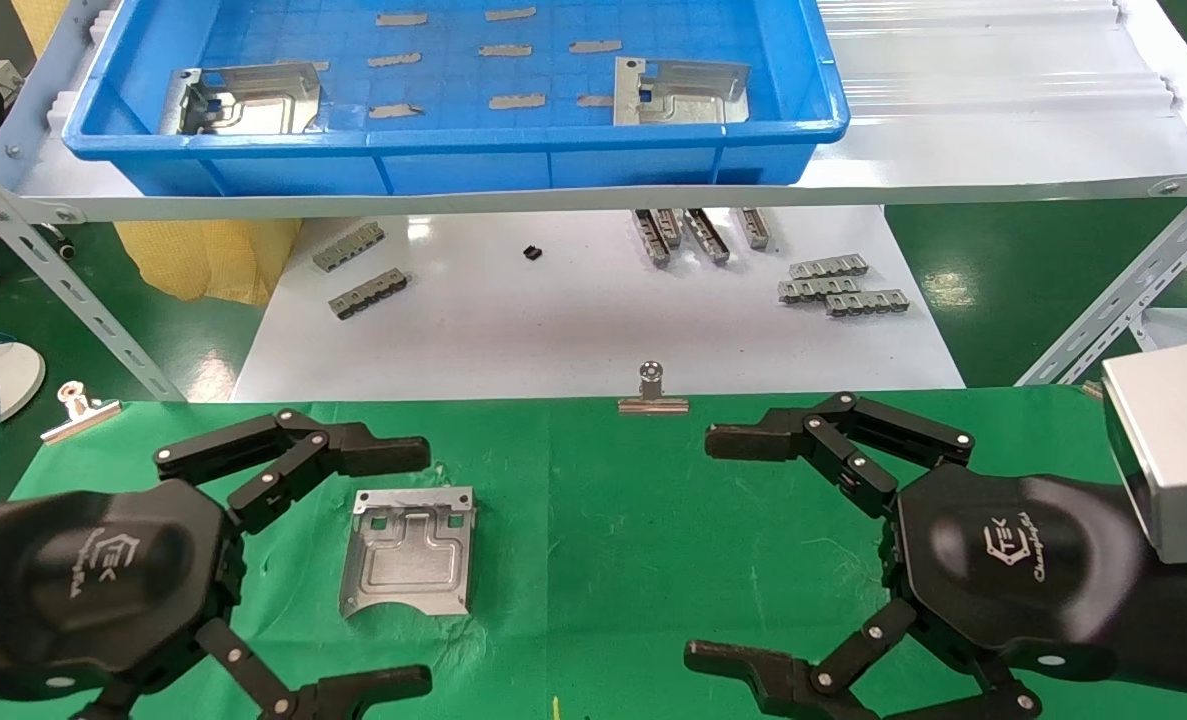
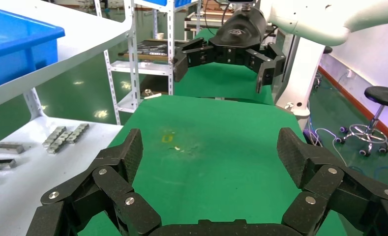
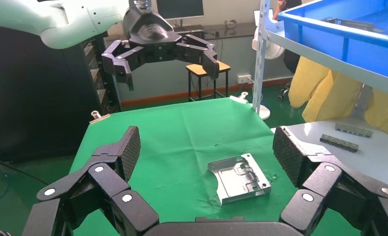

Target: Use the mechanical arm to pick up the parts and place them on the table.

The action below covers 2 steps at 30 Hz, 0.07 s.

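Parts: one stamped plate point(image 1: 410, 551) flat on the green table point(image 1: 603, 520), just beside the left gripper point(image 1: 393, 570), flange edge toward the shelf; same plate seen in the right wrist view point(image 3: 240, 178). Two more plates in the blue bin point(image 1: 453, 140) on the white shelf point(image 1: 1003, 130), one at the left end point(image 1: 243, 100), one toward the right point(image 1: 680, 92), thin grey strips point(image 1: 516, 101) scattered between. Left gripper spread wide, holding nothing. Right gripper point(image 1: 723, 545) likewise splayed and empty, hovering over bare cloth. Likely trouble: reach into the bin, high walls and shelf rail close, fingers could clip the rim; thin flat plates hard to get under, could slip or drag a strip along. Cloth wrinkled, held by binder clips point(image 1: 653, 395) at the edge; could snag a fingertip or plate corner. White board point(image 1: 593, 320) below the shelf with ridged bars point(image 1: 841, 285). Beyond: more shelving, stools, green floor.
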Motion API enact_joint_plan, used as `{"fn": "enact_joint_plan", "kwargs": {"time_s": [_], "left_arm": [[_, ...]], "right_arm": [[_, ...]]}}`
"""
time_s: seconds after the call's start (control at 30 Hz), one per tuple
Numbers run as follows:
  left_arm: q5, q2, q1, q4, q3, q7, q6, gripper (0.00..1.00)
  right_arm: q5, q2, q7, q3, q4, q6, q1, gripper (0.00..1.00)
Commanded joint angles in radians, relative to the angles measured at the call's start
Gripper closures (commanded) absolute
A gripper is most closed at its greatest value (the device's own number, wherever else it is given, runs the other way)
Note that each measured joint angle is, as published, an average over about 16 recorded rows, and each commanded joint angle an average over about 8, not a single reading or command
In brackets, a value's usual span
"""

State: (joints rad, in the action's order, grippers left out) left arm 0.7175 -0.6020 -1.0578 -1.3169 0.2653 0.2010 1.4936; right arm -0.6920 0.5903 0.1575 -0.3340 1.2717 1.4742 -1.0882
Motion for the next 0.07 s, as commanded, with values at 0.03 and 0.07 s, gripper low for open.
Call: {"fn": "enact_joint_plan", "kwargs": {"time_s": [0.03, 0.07], "left_arm": [[0.002, -0.002, -0.004, 0.009, 0.003, -0.004, 0.0, 0.0], [0.003, -0.002, -0.004, 0.01, 0.004, -0.005, 0.0, 0.0]], "right_arm": [[0.0, 0.0, 0.0, 0.0, 0.0, 0.0, 0.0, 0.0], [0.0, 0.0, 0.0, 0.0, 0.0, 0.0, 0.0, 0.0]]}}
